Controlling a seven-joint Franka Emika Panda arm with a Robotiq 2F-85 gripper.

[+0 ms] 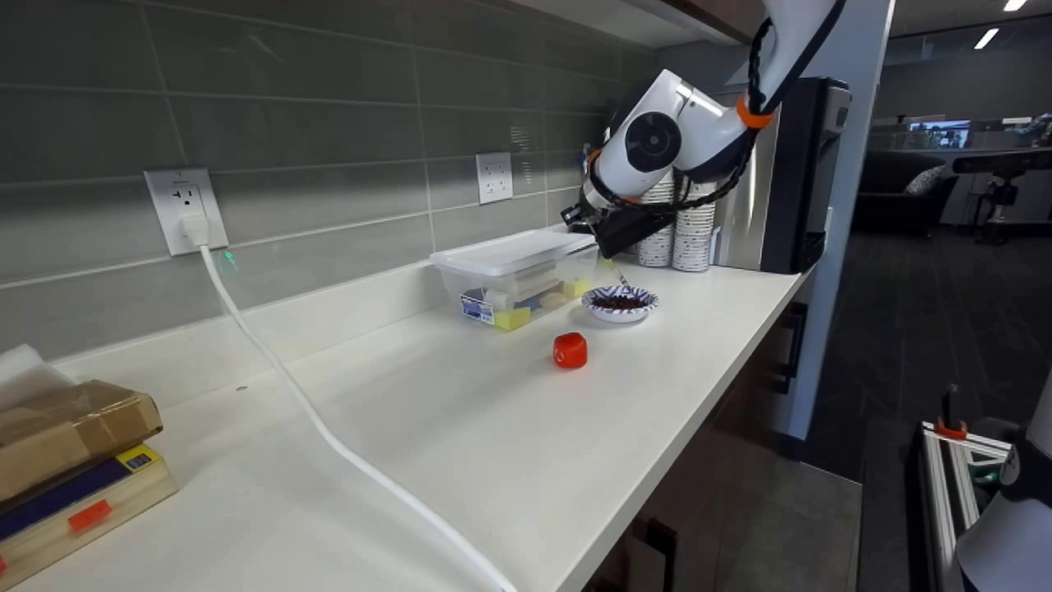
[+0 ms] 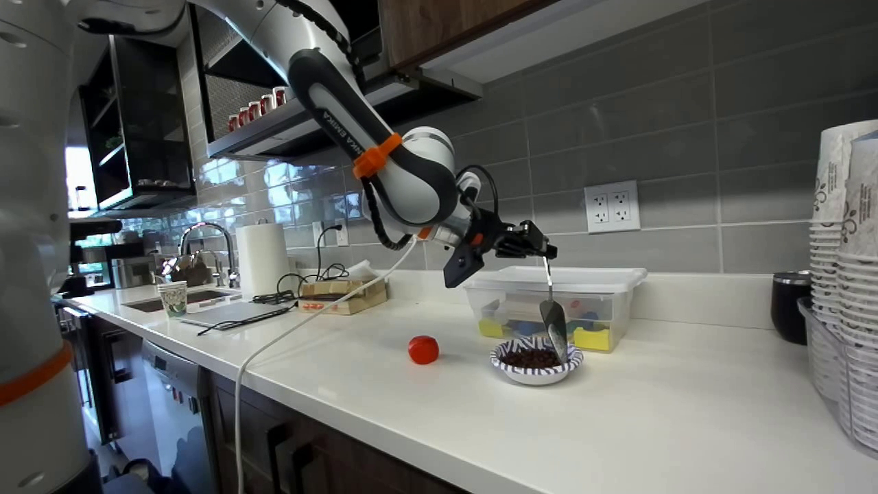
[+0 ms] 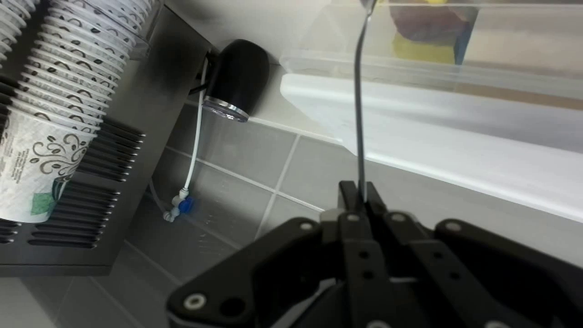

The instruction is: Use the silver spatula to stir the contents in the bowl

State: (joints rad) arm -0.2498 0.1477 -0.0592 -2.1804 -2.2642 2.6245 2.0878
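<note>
White counter (image 2: 686,425) carries the bowl (image 2: 534,375) below grey tiles (image 2: 631,130).

In an exterior view the arm (image 2: 343,130) slopes down from the near left toward the far right — its wrist (image 2: 449,232) bent, the gripper (image 2: 547,248) pointing right and slightly downward. In the wrist view its two slim black fingers (image 3: 357,237) sit side by side — tips almost meeting, clamped in a narrow grip.
</note>
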